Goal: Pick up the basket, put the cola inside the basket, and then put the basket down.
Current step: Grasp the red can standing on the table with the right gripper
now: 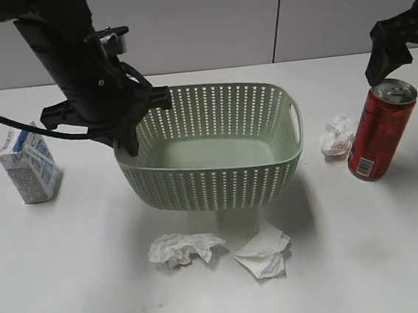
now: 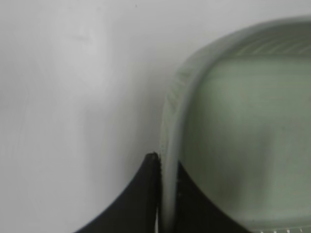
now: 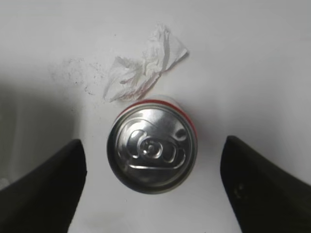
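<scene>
White matte table (image 1: pixel 73 288), faint grey smudges; pale grey panelled wall (image 1: pixel 204 24) behind, one dark vertical seam at 1 o'clock.

Basket (image 1: pixel 221 166): sage-green plastic, rectangular with rounded corners, slotted perforated walls, smooth floor, cut-out handle at its 3 o'clock end. Held just above mid-table, empty.

Left gripper (image 1: pixel 129 138): black, at the basket's 9 o'clock rim. Wrist view shows one finger (image 2: pixel 146 194) outside the wall and one inside, pinched onto the basket rim (image 2: pixel 170 145). The basket is off the table.

Cola (image 1: pixel 381 131): slim red can, silver top with pull tab, white label patch near the base. Stands on the table at 3 o'clock from the basket, well apart, leaning slightly in the exterior view.

Right gripper (image 3: pixel 153 194): black, above the can; jaws spread wide, one finger (image 3: pixel 43 189) at 9 o'clock of the can top (image 3: pixel 152 149) and one at 3 o'clock, clear gaps both sides, touching nothing.

Blue-white carton (image 1: pixel 29 165): at 9 o'clock from the basket, creased.

Crumpled white tissues: two at 6 o'clock of the basket (image 1: pixel 184 247) (image 1: pixel 264 253), one (image 1: pixel 336 135) between basket and can.
</scene>
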